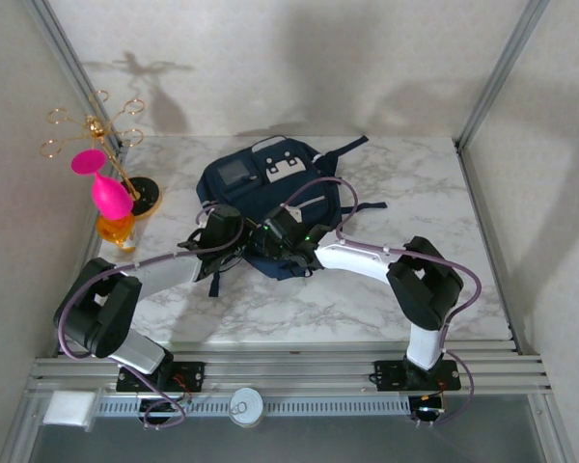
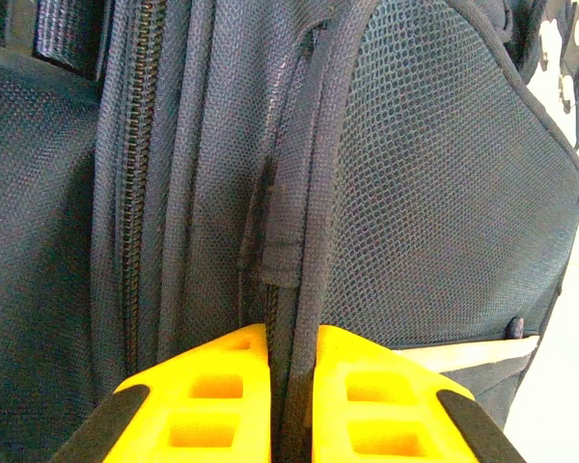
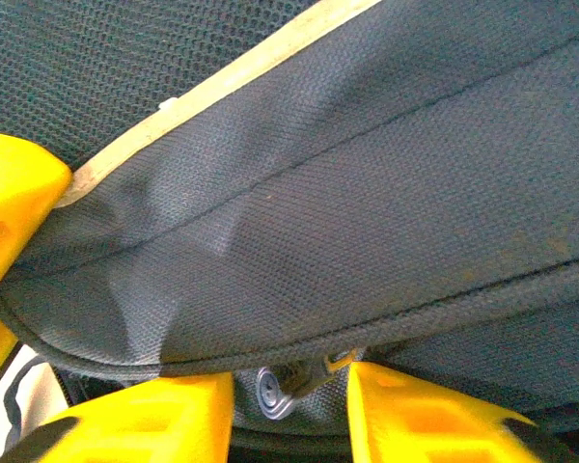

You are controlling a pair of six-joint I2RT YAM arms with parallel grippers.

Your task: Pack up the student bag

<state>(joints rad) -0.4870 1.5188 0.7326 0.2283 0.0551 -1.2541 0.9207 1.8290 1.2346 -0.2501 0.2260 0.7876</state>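
The navy student bag (image 1: 261, 183) lies flat on the marble table (image 1: 415, 193), with its white patches at the far end. Both grippers meet at its near edge. My left gripper (image 1: 237, 241) is shut on the bag: in the left wrist view the yellow fingers (image 2: 222, 386) pinch a raised dark piping seam (image 2: 294, 289) beside the mesh front pocket (image 2: 434, 193). My right gripper (image 1: 276, 231) is open. In the right wrist view its jaws (image 3: 289, 391) stand apart around a small metal zipper pull (image 3: 275, 394) under a fold of the bag's fabric (image 3: 367, 212), without touching it.
A gold wire stand (image 1: 96, 130) holding a pink piece stands at the table's left edge, with an amber glass (image 1: 118, 231) beside it. Metal frame posts (image 1: 502, 68) rise at the back corners. Loose bag straps (image 1: 362, 204) trail to the right.
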